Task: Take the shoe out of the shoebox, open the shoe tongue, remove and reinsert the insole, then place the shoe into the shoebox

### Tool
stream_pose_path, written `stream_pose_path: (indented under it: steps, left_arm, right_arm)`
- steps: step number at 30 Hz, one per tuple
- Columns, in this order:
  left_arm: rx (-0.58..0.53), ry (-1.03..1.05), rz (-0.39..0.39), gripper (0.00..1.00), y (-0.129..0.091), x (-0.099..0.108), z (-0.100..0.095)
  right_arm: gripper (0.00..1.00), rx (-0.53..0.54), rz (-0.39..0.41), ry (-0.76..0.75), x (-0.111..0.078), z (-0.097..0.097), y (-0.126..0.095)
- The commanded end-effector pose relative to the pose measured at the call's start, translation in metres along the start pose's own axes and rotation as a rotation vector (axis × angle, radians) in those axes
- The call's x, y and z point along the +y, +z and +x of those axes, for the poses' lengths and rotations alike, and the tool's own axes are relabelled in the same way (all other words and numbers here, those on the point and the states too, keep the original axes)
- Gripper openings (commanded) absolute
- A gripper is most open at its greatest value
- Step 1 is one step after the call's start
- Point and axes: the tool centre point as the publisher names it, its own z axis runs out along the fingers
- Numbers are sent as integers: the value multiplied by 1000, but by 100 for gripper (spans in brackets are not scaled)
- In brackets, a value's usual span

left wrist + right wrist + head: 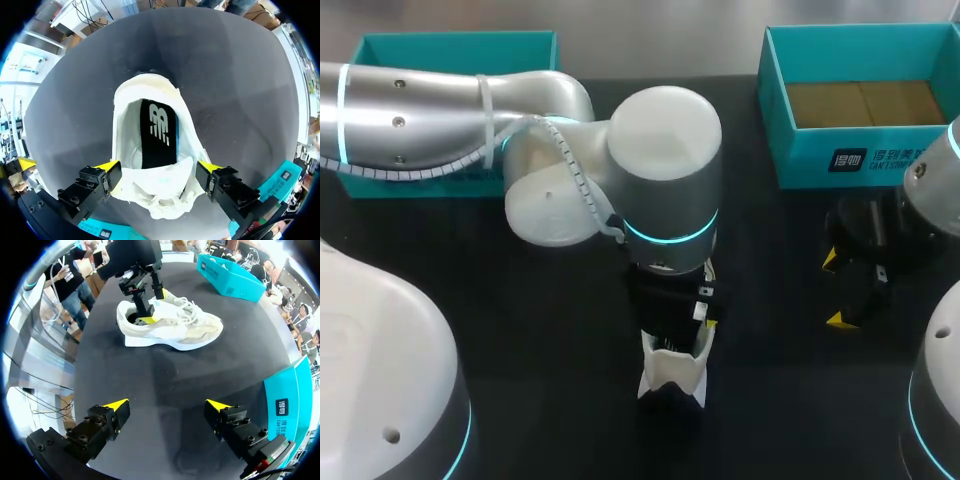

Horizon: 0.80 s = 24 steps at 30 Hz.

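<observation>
The left arm (520, 140) lies across the table (560, 330) from the left side to the middle. It covers the shoe (170, 330) from above and crosses in front of the left box (450, 45). The left gripper (159, 172), fingers spread, flanks the shoe's 2 sides at the tongue; the heel end stands free. Bare table separates the shoe from the right gripper (167, 405), whose fingers are parted. Near it, the right box (800, 150) is open-topped and unobstructed.

I have the shoe (672, 370) lying on the table (770, 400) near its middle, the insole (157, 132) inside it and my left gripper (159, 169) right over it. The shoebox (865, 160) stands at the far right, a second box (450, 45) at the far left. My right gripper (835, 290) hangs before the shoebox, well apart from the shoe.
</observation>
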Motion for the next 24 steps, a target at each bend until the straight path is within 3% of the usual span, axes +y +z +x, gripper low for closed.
stream_pose_path:
  steps: [1,14,24]
  left_arm:
    - [2,-8,-2,100,4,2,1]
    - [-14,-47,-8,100,-6,31,1]
    - [-30,-91,-2,100,-26,73,13]
  right_arm:
    - [100,-3,3,1,0,1,1]
    - [100,-3,3,1,0,1,1]
    - [100,-3,3,1,0,1,1]
